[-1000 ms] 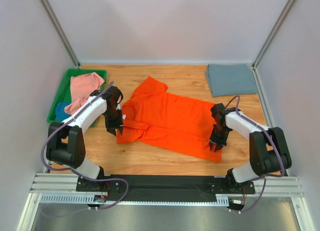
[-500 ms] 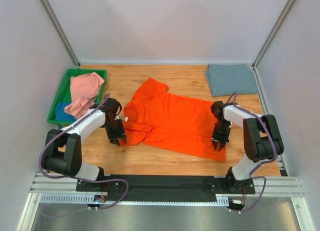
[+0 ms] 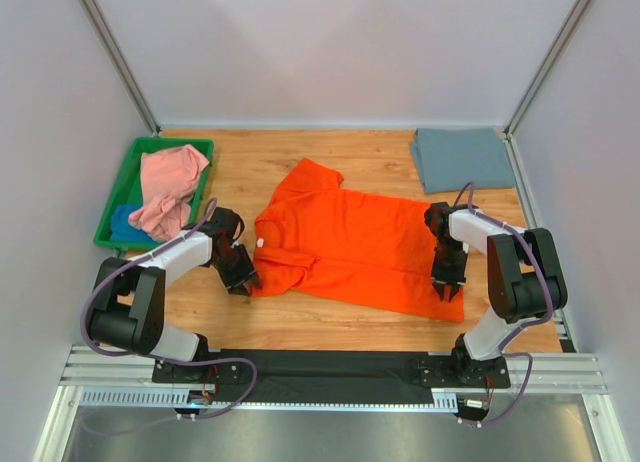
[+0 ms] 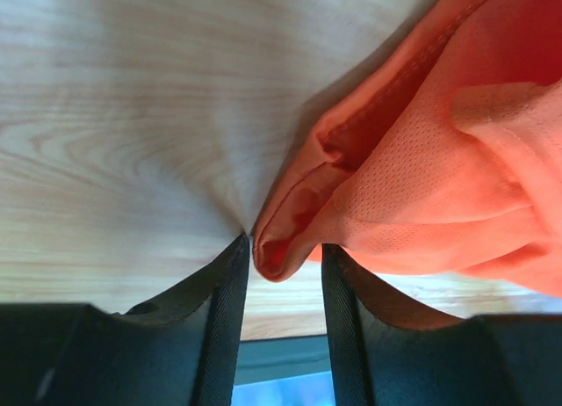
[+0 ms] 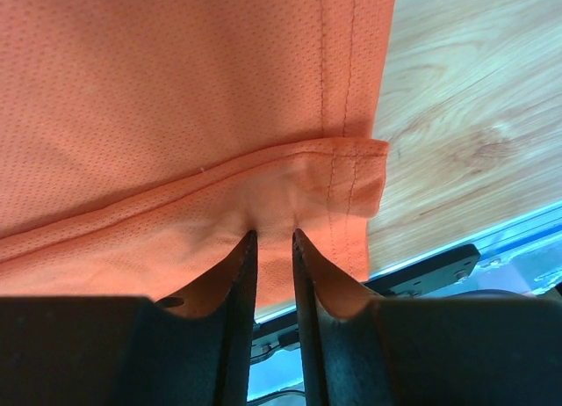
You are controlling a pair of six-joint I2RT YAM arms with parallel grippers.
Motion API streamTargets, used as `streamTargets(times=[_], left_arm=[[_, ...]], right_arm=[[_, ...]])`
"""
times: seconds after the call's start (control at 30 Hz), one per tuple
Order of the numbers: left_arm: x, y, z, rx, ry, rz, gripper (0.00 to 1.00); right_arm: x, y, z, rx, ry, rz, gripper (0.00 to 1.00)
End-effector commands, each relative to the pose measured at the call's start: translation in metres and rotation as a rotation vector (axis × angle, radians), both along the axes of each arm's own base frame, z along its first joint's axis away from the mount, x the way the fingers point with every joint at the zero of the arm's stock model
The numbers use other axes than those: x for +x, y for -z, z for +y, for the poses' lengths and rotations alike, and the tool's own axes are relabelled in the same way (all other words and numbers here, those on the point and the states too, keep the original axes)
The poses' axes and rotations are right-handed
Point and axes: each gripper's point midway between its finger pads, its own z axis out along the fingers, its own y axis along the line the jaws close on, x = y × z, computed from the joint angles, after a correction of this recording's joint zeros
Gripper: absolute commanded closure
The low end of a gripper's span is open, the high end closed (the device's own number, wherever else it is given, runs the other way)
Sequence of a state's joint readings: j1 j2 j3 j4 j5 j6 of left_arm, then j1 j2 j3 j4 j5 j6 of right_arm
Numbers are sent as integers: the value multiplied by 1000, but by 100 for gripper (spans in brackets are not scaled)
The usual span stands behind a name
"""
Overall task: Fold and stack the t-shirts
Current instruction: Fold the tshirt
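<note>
While the right gripper [image 5: 273, 236] presses on it, orange t-shirt [image 3: 350, 244] hem half hidden

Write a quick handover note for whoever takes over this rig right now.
Left end effector: jaws apart around a fold at the orange t-shirt's left edge; grip unclear.
Right end effector: slightly open, pressing on the orange t-shirt near its hem corner.
Orange t-shirt is spread mid-table. Grey-blue t-shirt lies folded at the far right. Pink t-shirt and blue t-shirt are heaped in the green tray.
Done: one folded. Left: fold orange, pink, blue; stack all.
</note>
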State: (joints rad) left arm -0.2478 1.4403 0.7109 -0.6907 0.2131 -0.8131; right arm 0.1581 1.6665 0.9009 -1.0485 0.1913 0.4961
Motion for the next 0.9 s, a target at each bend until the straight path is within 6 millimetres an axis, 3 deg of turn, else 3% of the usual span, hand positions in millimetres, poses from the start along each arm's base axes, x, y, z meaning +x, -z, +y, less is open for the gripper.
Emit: streamTargets(times=[0.0, 0.13, 0.23, 0.27, 0.33, 0.47, 0.6, 0.67, 0.8, 0.87], left_arm=[[16, 0, -8, -30, -28, -53, 55], [14, 0, -2, 11, -17, -16, 92], [17, -14, 22, 156, 35, 5, 100], [28, -23, 31, 218, 42, -28, 100], [30, -32, 44, 288, 79, -33, 100], [53, -45, 44, 305, 133, -89, 100], [58, -37, 48, 345, 173, -19, 99], [58, -43, 55, 386, 172, 5, 94], [65, -60, 53, 380, 167, -23, 69], [74, -73, 46, 350, 165, -61, 65]], right_arm=[[30, 7, -11, -59, -8, -120, 75], [30, 7, -14, -68, -16, -115, 76], [30, 8, -15, -72, -21, -104, 76], [30, 7, -15, -72, -22, -104, 76], [30, 8, -14, -62, -22, -104, 76], [30, 8, -11, -42, -33, -104, 76], [30, 7, -7, -22, -42, -107, 77], [32, 5, -4, -9, -56, -126, 77], [35, -8, 7, 11, -88, -161, 75], [41, -23, 15, 33, -103, -194, 74]])
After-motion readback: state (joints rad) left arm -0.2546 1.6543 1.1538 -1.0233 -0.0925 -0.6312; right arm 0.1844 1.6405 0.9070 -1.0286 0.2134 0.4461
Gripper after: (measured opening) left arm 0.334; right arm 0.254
